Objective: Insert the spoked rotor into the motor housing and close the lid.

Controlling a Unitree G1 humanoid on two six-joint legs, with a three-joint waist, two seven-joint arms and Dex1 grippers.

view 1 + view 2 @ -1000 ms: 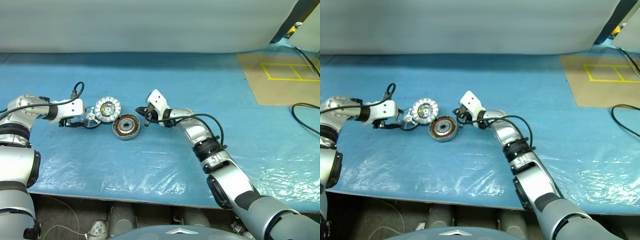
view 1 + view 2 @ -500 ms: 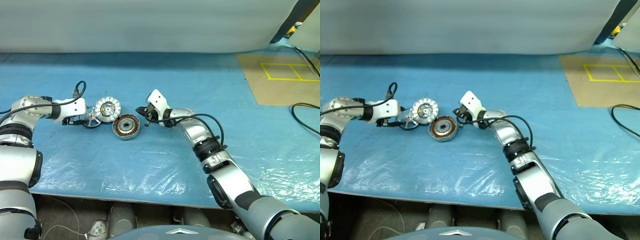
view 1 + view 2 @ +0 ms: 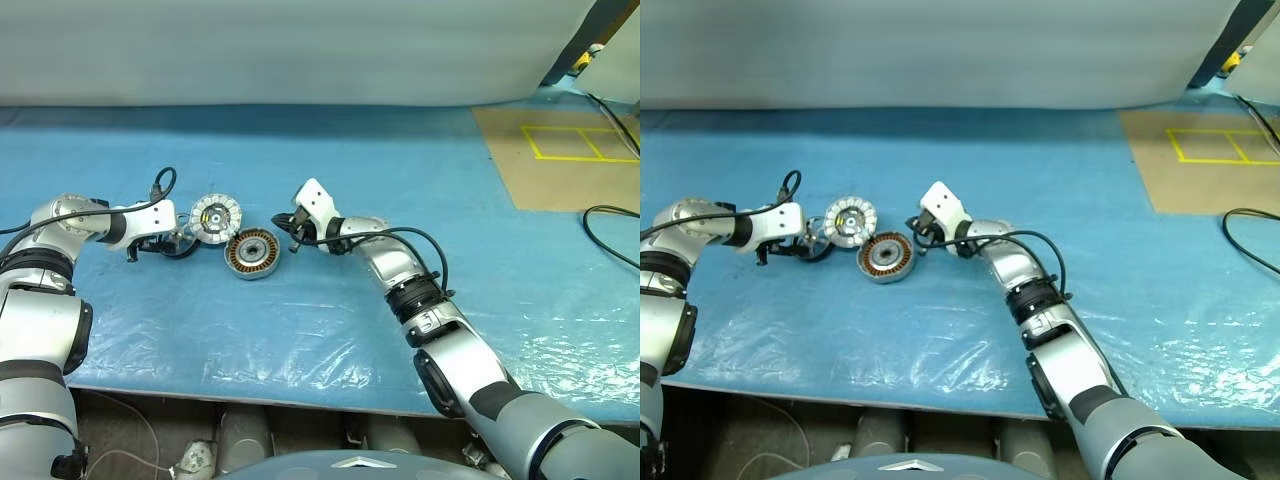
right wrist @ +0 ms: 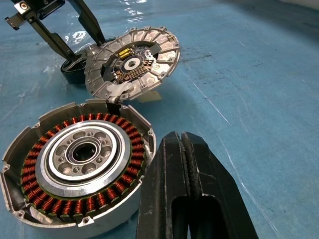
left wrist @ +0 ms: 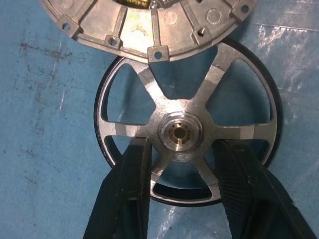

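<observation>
L gripper [image 5: 182, 172] straddles spoked rotor [image 5: 187, 129] hub, fingers spread, not pinching yet. Motor housing [image 3: 251, 251] lies to its right, nearer R gripper [image 4: 185, 164], pressed together, empty.

one spoked rotor [image 5: 187, 133], black rim, six silver spokes. one motor housing [image 3: 251, 252], coppery winding ring around silver centre. one lid [image 3: 216, 216], silvery, radial segments. three round motor parts in all on one blue table cover [image 3: 420, 170]. two grippers: left gripper [image 5: 183, 185], right gripper [image 4: 185, 174], two black fingers each. one brown board [image 3: 560, 160] with yellow taped lines. one black cable [image 3: 610, 235] at far right.
</observation>
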